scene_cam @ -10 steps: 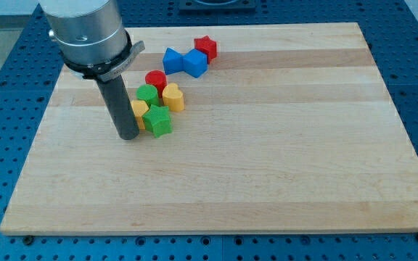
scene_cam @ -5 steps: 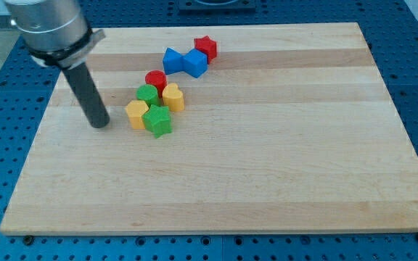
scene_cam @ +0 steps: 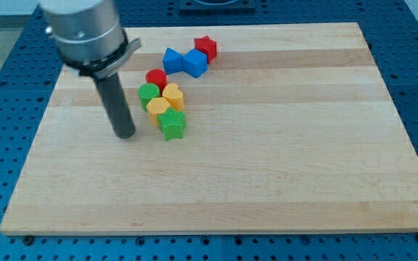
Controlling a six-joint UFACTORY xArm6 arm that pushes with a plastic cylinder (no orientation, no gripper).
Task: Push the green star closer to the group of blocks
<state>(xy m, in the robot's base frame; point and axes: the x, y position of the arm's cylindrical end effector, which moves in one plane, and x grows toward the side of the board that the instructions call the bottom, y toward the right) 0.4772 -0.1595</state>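
Seen from above and in front: a pale wooden table on a blue perforated base. No hand fitted, only a straight dark rod under a silver cylinder, so nothing open, closed or gripping. My tip resting on the wood to the view's left of the blocks, apart from them. Green star at the bottom of a tight cluster, touching a yellow block just above it. Above those, a green round block, a yellow heart-like block and a red cylinder. Further toward the view's top right, two blue blocks side by side, then a red star.
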